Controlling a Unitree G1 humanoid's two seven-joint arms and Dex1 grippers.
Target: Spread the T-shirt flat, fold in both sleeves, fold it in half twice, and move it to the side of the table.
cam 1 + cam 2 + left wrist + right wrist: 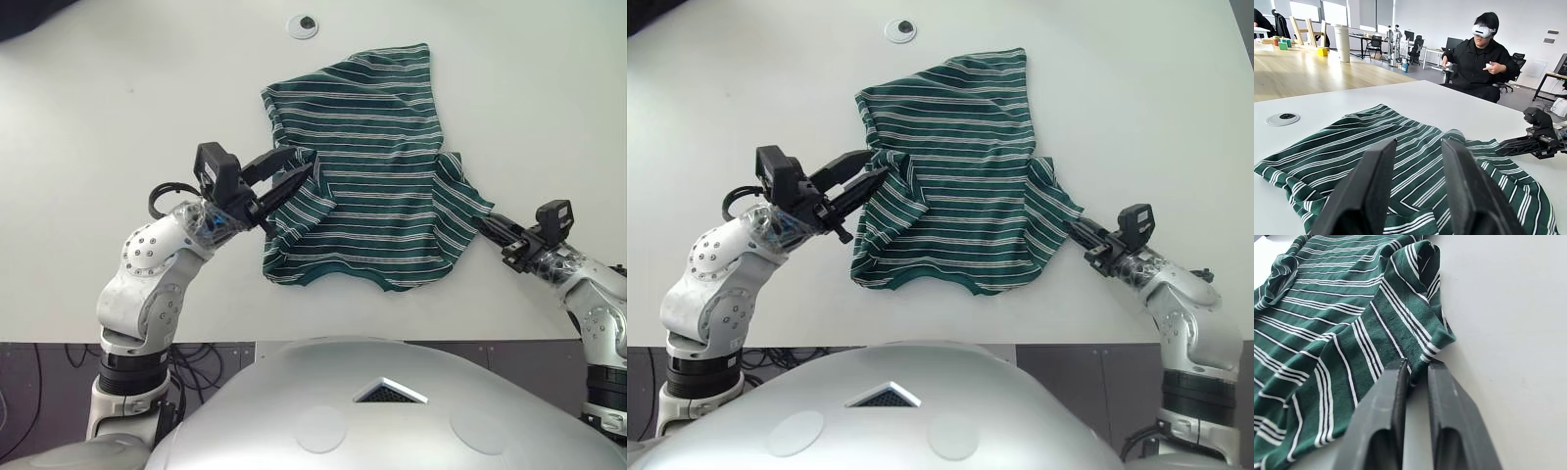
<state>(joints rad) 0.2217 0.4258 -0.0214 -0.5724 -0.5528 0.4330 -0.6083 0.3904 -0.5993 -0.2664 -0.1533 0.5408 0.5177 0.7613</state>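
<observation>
I have the green and white striped T-shirt [372, 147] lying around the middle of the white counter [98, 98], between the round cable cap [303, 25] near the far edge and the near edge. It is not flat. The cloth is rumpled, with a fold bunched up on the side facing the counter's left edge and a ruffled sleeve on the side facing the right edge.

My left pincer [302, 162] sits at that bunched left side of the shirt. It is partly open, both black fingers [1369, 186] pointing in over the striped cloth with a clear gap between them. The fabric lies under and ahead of the tips, and nothing is clamped.

My right pincer [1418, 369] is low over the counter at the shirt's right side, pointing toward the middle. Its fingers are drawn in to a thin slit, and the tips meet the hem at the pointed corner of the sleeve, where the cloth is pulled out into a peak toward them. I read that as a pinch on the hem, with the rest of the sleeve lying slack on the counter just beyond it.

The two arms are well apart, with the shirt between them.
</observation>
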